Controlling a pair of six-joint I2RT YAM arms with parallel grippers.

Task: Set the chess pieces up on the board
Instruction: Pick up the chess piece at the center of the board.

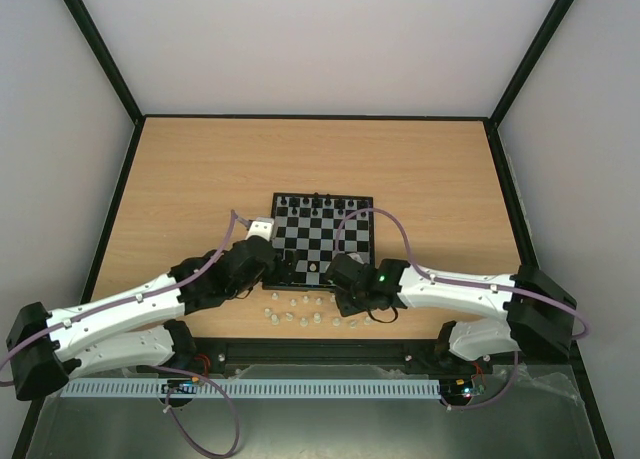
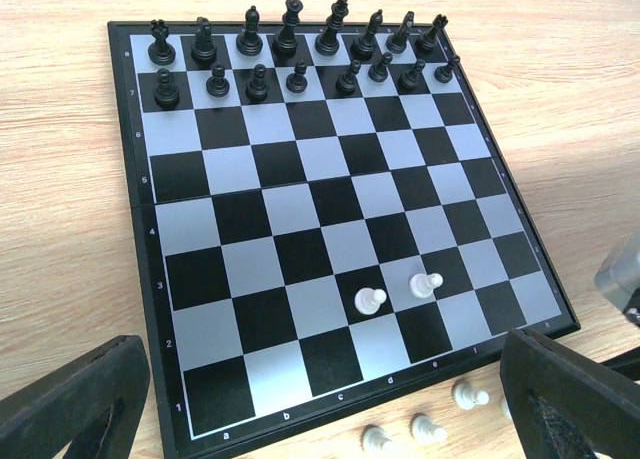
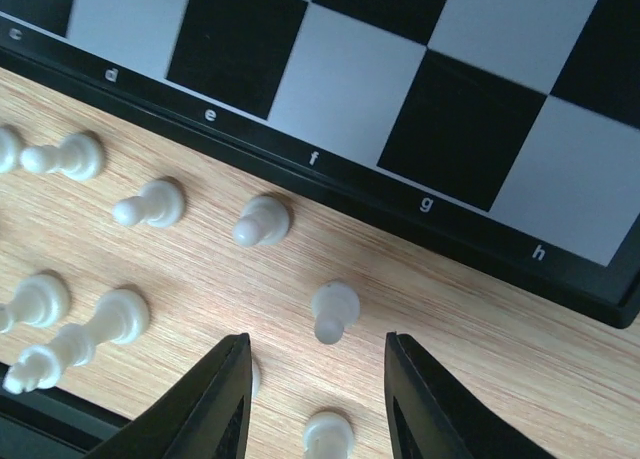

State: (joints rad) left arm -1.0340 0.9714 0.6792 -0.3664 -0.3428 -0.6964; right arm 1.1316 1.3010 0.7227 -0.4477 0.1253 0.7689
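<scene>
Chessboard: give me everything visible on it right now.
The chessboard is square and lies flat on the wooden table. It has black and pale grey checks, a black rim, letters along the near edge and numbers down one side. Black pieces fill its two far rows. Two white pieces stand upright in its near half. Loose white pieces lie on the table just off its near edge.

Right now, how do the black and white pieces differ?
Place: the black pieces are all on the board, the white pieces mostly on the table beside it, only two on squares. Order: black pieces fill two neat far rows; white pieces are scattered. Both are smaller than a square.
</scene>
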